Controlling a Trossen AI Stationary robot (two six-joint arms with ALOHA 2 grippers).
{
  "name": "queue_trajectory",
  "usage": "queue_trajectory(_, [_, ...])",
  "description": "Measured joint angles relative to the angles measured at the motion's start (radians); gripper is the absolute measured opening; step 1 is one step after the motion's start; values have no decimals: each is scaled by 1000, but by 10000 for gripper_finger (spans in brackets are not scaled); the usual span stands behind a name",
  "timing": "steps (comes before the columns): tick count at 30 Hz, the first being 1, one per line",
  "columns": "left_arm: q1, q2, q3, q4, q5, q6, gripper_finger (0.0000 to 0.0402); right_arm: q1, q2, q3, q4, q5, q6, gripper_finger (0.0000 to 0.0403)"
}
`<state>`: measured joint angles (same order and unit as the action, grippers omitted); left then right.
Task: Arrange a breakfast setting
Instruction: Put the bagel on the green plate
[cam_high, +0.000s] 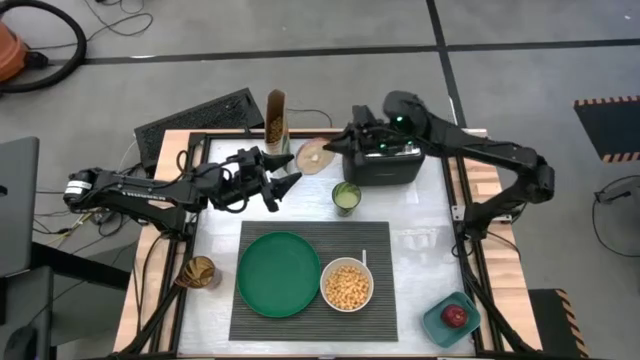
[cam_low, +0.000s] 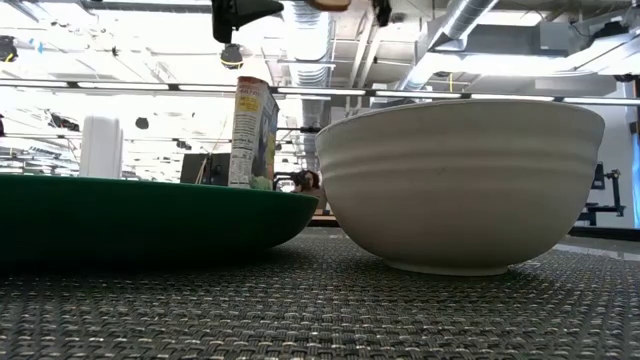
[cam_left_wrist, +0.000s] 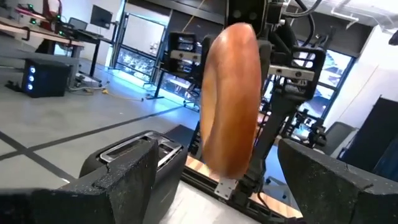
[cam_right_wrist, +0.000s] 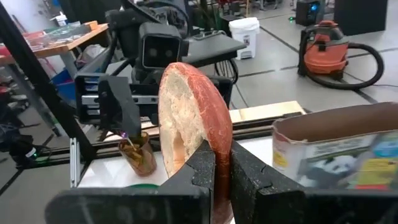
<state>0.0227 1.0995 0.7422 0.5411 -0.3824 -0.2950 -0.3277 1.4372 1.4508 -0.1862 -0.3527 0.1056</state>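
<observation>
My right gripper (cam_high: 335, 152) is shut on a tan bagel half (cam_high: 313, 157), held high in the air left of the black toaster (cam_high: 385, 165). My left gripper (cam_high: 288, 172) is open, just left of the bagel and facing it. In the left wrist view its fingers (cam_left_wrist: 124, 177) stand on either side of the bagel (cam_left_wrist: 230, 99) without touching it. The round green plate (cam_high: 278, 272) and the white bowl (cam_high: 346, 285) of yellow cereal pieces rest on the dark ribbed placemat (cam_high: 310, 318). The red apple (cam_high: 456, 316) lies in the teal container. The spoon stands in the white bowl. My right gripper pinches the bagel half at its rim (cam_right_wrist: 208, 134) between the two fingers, one on the pale cut face and one on the brown crust. The fingers come level from the table's right. The bagel stands on edge, lifted clear of the table.
A cereal box (cam_high: 275, 118) stands at the far edge behind the left gripper. A small green cup (cam_high: 346, 196) stands just beyond the placemat. A glass jar (cam_high: 200, 272) stands at the left edge. The teal container (cam_high: 440, 325) sits at the near right corner.
</observation>
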Motion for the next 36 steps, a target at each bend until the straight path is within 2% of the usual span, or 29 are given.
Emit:
queue_trajectory(7, [0, 0, 0, -28, -3, 3, 309, 34, 78, 0, 104, -11, 49, 50])
queue_trajectory(11, [0, 0, 0, -38, -23, 2, 291, 38, 91, 0, 109, -11, 53, 50])
queue_trajectory(14, [0, 0, 0, -40, -32, 1, 263, 36, 88, 0, 114, -15, 53, 50])
queue_trajectory(21, [0, 0, 0, -69, -92, -20, 172, 24, 78, 0, 114, -11, 54, 50])
queue_trajectory(29, [-1, 0, 0, -73, -101, -13, 71, 32, 78, 0, 112, -9, 54, 50])
queue_trajectory(36, [-1, 0, 0, -72, -105, -13, 22, 32, 77, 0, 112, -9, 58, 70])
